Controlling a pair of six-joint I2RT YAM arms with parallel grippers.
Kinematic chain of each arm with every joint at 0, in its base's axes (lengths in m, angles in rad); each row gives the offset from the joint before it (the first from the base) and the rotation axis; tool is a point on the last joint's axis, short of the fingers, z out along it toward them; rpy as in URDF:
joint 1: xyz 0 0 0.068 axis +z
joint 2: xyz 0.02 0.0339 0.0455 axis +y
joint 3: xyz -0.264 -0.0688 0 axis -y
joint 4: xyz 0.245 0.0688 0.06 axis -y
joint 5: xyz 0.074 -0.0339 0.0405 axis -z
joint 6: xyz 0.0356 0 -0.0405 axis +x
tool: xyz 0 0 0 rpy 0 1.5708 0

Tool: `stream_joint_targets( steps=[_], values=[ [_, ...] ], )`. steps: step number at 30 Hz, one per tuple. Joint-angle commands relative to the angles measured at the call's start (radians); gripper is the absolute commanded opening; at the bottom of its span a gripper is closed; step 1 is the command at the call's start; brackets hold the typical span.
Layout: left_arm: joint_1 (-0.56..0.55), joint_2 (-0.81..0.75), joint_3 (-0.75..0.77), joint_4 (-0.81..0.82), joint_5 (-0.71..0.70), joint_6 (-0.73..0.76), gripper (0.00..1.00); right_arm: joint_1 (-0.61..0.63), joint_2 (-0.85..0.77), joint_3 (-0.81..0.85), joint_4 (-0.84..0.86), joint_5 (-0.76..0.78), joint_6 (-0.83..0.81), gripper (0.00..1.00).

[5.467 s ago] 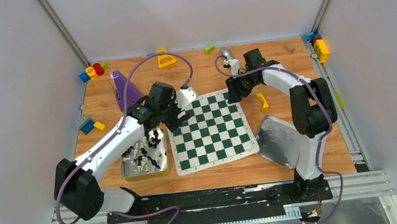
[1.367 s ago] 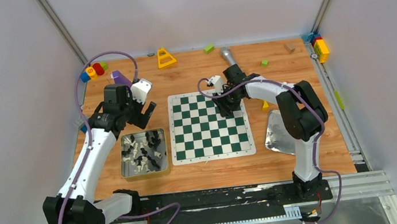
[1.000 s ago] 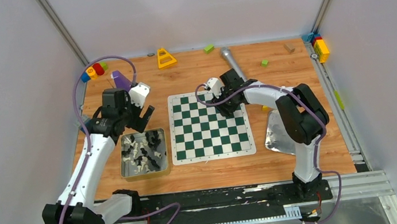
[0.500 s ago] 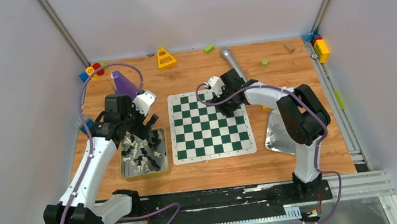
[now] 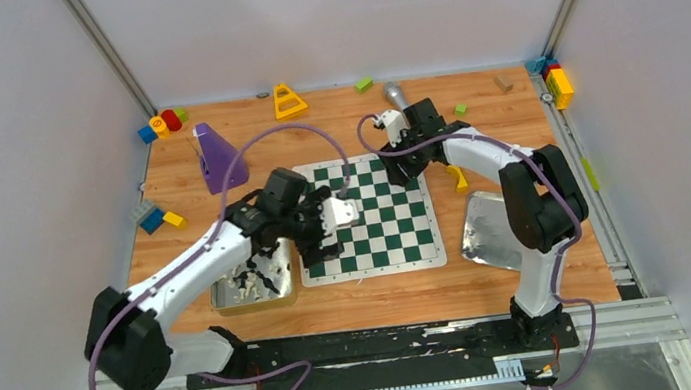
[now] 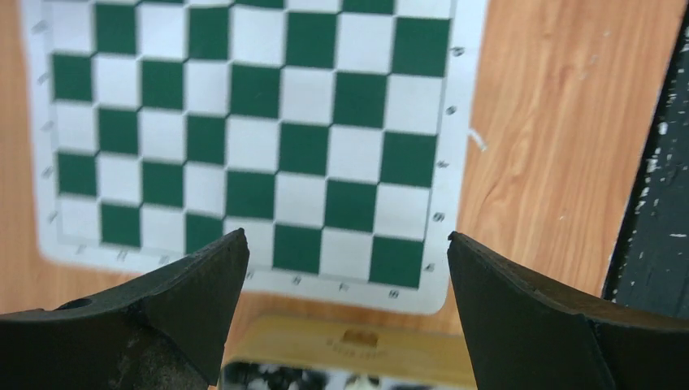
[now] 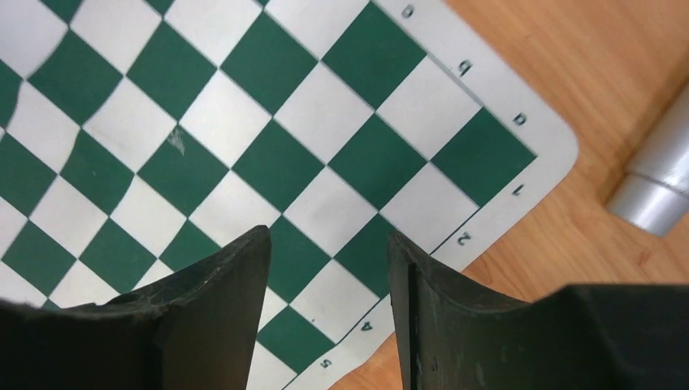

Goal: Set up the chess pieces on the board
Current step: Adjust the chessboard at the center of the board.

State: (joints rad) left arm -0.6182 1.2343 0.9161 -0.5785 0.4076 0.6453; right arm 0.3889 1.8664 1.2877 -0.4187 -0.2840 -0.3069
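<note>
The green-and-white board (image 5: 370, 217) lies flat mid-table with no pieces on it. The chess pieces (image 5: 254, 280), black and white, sit heaped in a metal tray (image 5: 225, 293) left of the board, partly hidden by my left arm. My left gripper (image 5: 316, 244) hangs open and empty over the board's near left edge; in the left wrist view (image 6: 348, 240) the board (image 6: 244, 122) lies ahead and the tray's rim (image 6: 349, 345) below. My right gripper (image 5: 401, 165) is open and empty above the board's far right corner (image 7: 329, 236).
An empty shiny tray (image 5: 488, 232) lies right of the board, with a yellow block (image 5: 458, 177) behind it. A silver cylinder (image 5: 394, 95) (image 7: 658, 179) lies beyond the board. A purple cone (image 5: 212, 157), a yellow triangle (image 5: 287, 101) and coloured blocks (image 5: 161, 125) sit further back.
My left arm swung right from above the piece tray to the board's near left edge. My right gripper stayed above the board's far right corner.
</note>
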Motion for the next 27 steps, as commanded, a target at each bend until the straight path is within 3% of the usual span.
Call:
stream_joint_targets(
  steps=[1, 5, 11, 27],
  values=[
    [-0.133, 0.174, 0.086, 0.047, 0.051, 0.041, 1.0, -0.017, 0.05, 0.097, -0.003, -0.1, 0.045, 0.55],
    [-0.209, 0.316, 0.127, 0.082, 0.019, 0.04, 1.0, -0.016, 0.096, 0.138, -0.008, -0.12, 0.055, 0.53],
    [-0.239, 0.445, 0.167, 0.094, 0.014, 0.027, 0.98, -0.016, 0.148, 0.158, -0.01, -0.092, 0.047, 0.52],
    [-0.3, 0.48, 0.118, 0.034, 0.057, 0.032, 0.94, -0.017, 0.241, 0.205, -0.029, 0.046, 0.069, 0.49]
  ],
)
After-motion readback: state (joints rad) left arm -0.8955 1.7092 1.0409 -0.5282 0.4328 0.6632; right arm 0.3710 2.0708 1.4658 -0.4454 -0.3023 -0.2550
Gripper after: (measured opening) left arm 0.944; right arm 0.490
